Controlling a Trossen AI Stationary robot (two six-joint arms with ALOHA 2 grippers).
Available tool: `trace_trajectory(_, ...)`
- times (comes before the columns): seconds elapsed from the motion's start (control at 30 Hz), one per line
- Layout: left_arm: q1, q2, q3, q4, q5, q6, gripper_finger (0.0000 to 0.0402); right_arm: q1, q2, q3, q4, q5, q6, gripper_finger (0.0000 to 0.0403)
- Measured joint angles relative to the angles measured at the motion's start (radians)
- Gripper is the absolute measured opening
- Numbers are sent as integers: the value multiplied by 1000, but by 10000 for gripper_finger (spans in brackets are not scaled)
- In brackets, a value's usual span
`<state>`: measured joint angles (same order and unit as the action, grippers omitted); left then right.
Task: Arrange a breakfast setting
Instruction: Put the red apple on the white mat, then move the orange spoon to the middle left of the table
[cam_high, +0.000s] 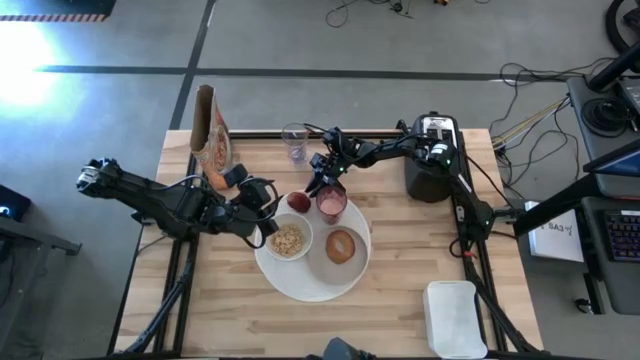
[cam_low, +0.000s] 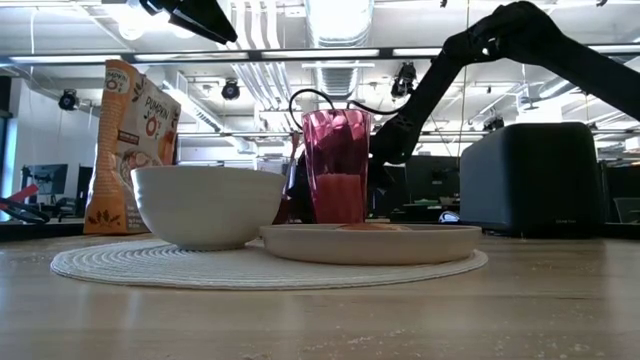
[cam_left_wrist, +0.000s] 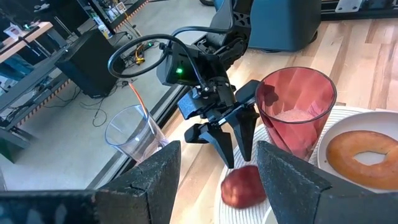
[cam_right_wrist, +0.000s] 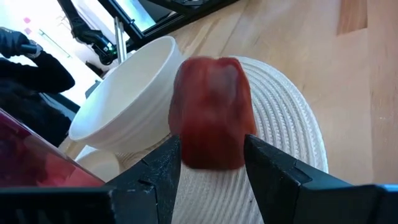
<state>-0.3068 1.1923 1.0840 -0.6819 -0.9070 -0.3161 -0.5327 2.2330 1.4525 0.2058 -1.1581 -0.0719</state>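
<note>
A small dark-red fruit (cam_high: 298, 202) sits at the far edge of a round woven white mat (cam_high: 300, 285). The mat also carries a white bowl (cam_high: 288, 240) of cereal, a pink tumbler (cam_high: 331, 203) and a white plate (cam_low: 370, 243) with a round browned bread piece (cam_high: 341, 246). My right gripper (cam_high: 316, 185) reaches in from the far right, just above the fruit (cam_left_wrist: 242, 186), and is shut on it. My left gripper (cam_high: 262, 207) is open and empty, a little to the fruit's left, next to the bowl. My right gripper pinches the fruit's upper part (cam_right_wrist: 211, 143) between its two fingers, only at their free ends (cam_left_wrist: 231, 160). The fingers come from above, slanting down from the far side. The fruit stands upright, its underside at the mat's edge (cam_left_wrist: 233, 208); whether it rests there I cannot tell.
A clear glass (cam_high: 294, 140) and a cereal bag (cam_high: 212, 140) stand at the table's far edge. A black-and-silver toaster (cam_high: 432, 158) is at the far right, and a white rectangular tray (cam_high: 455, 318) at the near right. There is bare wood near left and right of the mat.
</note>
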Motion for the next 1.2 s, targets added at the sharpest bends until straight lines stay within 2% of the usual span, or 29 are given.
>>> trace_trajectory(0.67, 0, 0, 0, 0, 0, 0, 194, -9, -16, 0, -10, 4, 13, 178)
trace_trajectory(1.2, 2, 0, 0, 0, -1, 0, 194, -83, -193, 0, -208, 9, 19, 178)
